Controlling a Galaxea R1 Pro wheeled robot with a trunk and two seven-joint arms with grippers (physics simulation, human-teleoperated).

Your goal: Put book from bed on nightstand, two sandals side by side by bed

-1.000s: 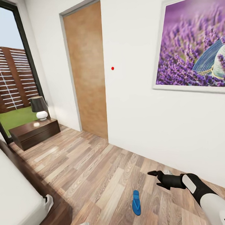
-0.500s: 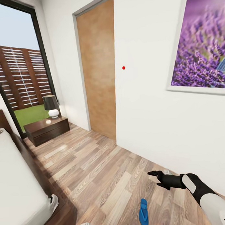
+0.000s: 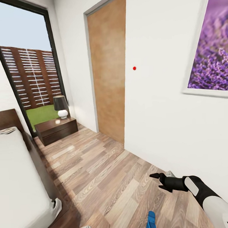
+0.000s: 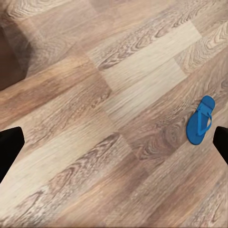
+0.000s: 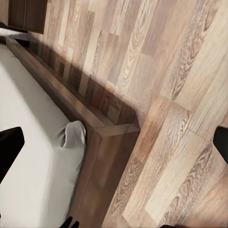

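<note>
One sandal (image 4: pixel 200 119), one nightstand (image 3: pixel 56 129) — one bed (image 3: pixel 17 183).

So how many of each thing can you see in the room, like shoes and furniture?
Blue sandal: 1
Bed: 1
Nightstand: 1
Lamp: 1
Door: 1
Lavender picture: 1
Total: 6

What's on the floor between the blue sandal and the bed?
Just bare wood floor in the head view, between the sandal and the bed.

Head camera has panned left: bed (image 3: pixel 17 183) and nightstand (image 3: pixel 57 129) now show more fully; what appears to be the book (image 3: pixel 6 131) has entered view; sandal (image 3: pixel 150 221) sits at the bottom edge.
</note>
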